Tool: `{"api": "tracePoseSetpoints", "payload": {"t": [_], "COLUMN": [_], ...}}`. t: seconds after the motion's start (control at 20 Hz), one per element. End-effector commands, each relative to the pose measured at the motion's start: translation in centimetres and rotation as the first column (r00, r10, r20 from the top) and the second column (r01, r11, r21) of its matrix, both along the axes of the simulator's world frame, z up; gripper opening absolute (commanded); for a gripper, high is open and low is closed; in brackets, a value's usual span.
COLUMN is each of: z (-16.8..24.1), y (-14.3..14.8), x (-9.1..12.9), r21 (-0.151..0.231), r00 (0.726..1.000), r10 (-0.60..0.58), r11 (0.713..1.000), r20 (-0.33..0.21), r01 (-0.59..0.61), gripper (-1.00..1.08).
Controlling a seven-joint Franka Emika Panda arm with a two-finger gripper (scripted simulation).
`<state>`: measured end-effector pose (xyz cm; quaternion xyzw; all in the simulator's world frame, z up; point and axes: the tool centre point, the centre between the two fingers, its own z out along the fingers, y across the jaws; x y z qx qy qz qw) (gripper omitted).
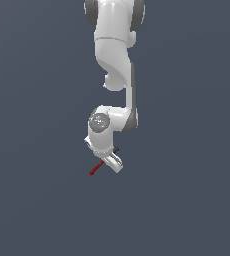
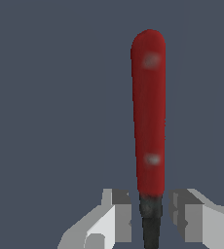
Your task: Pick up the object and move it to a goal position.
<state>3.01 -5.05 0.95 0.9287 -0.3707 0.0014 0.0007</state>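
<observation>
flat slate-blue background fills both views, nothing else around. exterior view shows part of the glossy white arm [image 1: 114, 75] reaching down, with the jaws [image 1: 111, 162] low and a thin red sliver, the fork-like tool [image 1: 95, 169], poking out toward that view's left. wrist view gets the detail: smooth rounded red handle [image 2: 149, 112] with two pale spots, dark neck [image 2: 151, 219] sitting between blocky grey fingers [image 2: 118, 216]. looks clamped on the tool.
</observation>
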Motion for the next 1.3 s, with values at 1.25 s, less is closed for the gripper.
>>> {"api": "tracePoseSetpoints", "payload": {"t": [1.25], "z": [2.9], "y": [-0.8], "x": [-10.2], "r21": [0.002], "r00": [1.000], "r10": [0.005], "r11": [1.000], "r20": [-0.002], "r01": [-0.005], "gripper": [-1.00]}}
